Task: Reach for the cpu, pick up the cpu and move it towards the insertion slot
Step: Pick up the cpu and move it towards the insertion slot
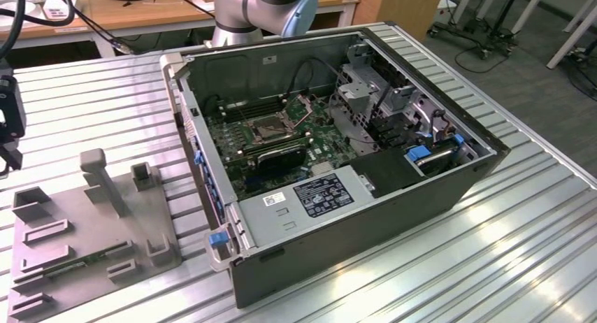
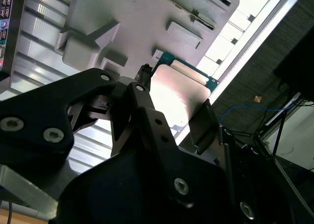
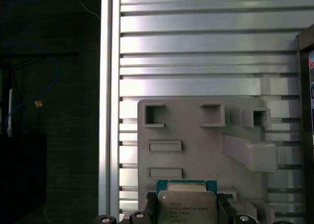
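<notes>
Trouble could come if the cpu [image 3: 187, 200] slips from the gripper [image 3: 187, 208], which squeezes its thin edges, and falls onto the tray [image 3: 196, 135].

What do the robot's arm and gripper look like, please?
The arm is rounded, silver-grey tubing with a pale blue joint cap. The gripper is matt black, built from angular flat links joined by silver hex-socket screws; its jaws are black too.
</notes>
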Robot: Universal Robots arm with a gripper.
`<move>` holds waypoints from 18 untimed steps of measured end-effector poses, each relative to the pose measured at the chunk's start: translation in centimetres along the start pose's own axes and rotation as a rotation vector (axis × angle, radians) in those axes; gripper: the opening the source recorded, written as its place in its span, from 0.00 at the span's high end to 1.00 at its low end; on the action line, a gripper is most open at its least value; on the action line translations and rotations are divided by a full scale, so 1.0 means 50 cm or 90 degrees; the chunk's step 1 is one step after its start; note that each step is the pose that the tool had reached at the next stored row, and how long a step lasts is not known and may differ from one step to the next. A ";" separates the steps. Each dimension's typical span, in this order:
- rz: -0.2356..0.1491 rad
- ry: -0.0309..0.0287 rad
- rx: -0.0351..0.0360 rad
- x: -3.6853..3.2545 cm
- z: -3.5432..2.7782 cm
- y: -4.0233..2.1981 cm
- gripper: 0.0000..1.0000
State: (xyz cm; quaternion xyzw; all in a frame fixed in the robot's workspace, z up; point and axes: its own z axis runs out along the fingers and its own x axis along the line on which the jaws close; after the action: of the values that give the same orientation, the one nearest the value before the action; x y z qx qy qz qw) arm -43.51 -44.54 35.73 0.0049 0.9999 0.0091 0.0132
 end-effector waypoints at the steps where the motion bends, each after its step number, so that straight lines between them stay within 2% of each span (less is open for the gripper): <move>1: 0.000 0.0001 0.0001 0.000 -0.001 0.000 0.45; 8: 0.000 0.0000 0.0000 0.000 -0.017 0.000 0.45; 12: 0.000 0.0004 0.0000 -0.001 -0.017 0.001 0.45; 18: 0.000 0.0013 0.0000 -0.010 -0.017 0.001 0.45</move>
State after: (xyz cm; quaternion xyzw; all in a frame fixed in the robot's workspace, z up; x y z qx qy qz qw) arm -43.02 -44.51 36.57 0.0049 0.9999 0.0091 0.0121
